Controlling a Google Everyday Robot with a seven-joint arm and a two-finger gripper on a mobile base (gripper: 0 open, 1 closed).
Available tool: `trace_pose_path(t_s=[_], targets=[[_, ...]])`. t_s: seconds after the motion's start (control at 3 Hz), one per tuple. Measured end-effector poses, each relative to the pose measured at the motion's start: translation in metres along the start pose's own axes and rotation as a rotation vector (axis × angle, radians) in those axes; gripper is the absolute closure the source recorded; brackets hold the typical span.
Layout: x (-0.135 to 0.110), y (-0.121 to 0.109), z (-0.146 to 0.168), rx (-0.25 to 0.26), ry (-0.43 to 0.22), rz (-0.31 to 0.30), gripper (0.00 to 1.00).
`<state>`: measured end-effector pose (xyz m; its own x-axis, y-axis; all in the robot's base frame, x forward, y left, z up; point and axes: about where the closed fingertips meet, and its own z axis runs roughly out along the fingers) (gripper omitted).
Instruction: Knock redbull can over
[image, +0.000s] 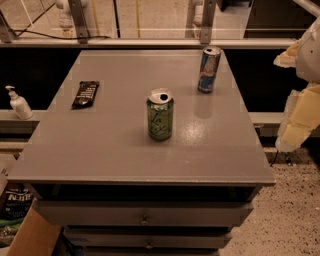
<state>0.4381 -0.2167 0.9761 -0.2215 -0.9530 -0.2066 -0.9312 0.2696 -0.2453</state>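
The redbull can (209, 70) is slim, blue and silver with a silver top. It stands upright at the back right of the grey table top (100, 145). My gripper (296, 122) shows as pale cream-coloured parts at the right edge of the view, off the table's right side and apart from the can, to its right and nearer the camera. It holds nothing that I can see.
A wider green can (160, 115) stands upright mid-table, in front and left of the redbull can. A dark snack bar (85, 94) lies at the left. A white pump bottle (18, 104) stands on a ledge left of the table. Drawers sit below the top.
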Motion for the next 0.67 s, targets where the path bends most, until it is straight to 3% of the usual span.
trace_pose_path(t_s=[0.67], targets=[[-0.0002,-0.0006,0.0001,0.026,-0.013,0.001,0.00]])
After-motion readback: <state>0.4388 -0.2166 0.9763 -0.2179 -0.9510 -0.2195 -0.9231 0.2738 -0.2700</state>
